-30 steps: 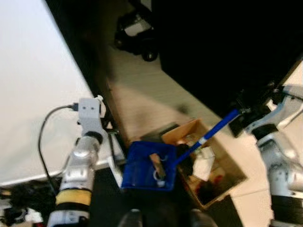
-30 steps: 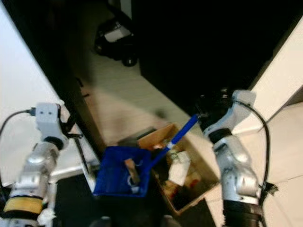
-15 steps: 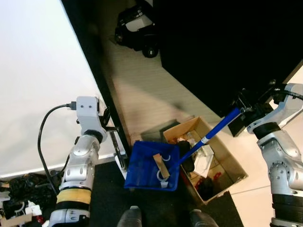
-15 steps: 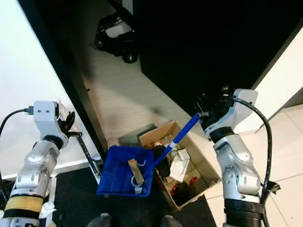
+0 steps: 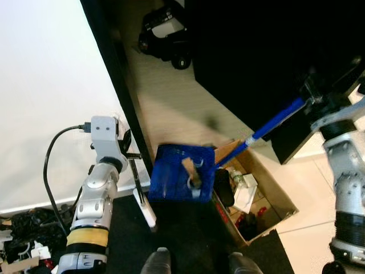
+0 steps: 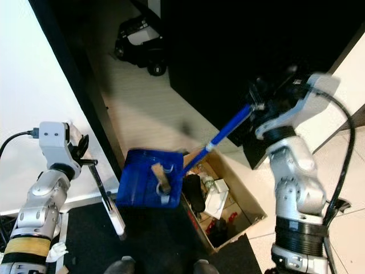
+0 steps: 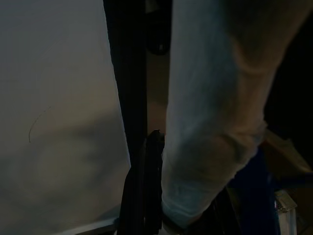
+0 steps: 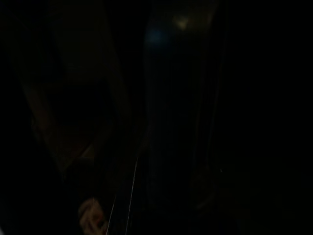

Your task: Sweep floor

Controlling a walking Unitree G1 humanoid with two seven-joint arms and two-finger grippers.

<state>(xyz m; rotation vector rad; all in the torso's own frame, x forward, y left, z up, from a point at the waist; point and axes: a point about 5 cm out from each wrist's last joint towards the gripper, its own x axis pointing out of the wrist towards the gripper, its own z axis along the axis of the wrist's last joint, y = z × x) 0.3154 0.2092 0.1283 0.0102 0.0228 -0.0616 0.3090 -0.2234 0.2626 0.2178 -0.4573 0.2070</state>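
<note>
The right gripper [image 5: 308, 98], at about 2 o'clock in the head view, has its jaws pinched on the blue handle [image 5: 272, 123] of the blue dustpan [image 5: 181, 180], which hangs tilted at centre beside the open cardboard box [image 5: 259, 194] with scraps (a brown stick among them) in its tray. At 8 o'clock the left gripper [image 5: 126, 149] grips a slim black-and-white broom stick [image 5: 140, 191], jaws closed on it, by the dark door frame [image 5: 117, 68].
</note>
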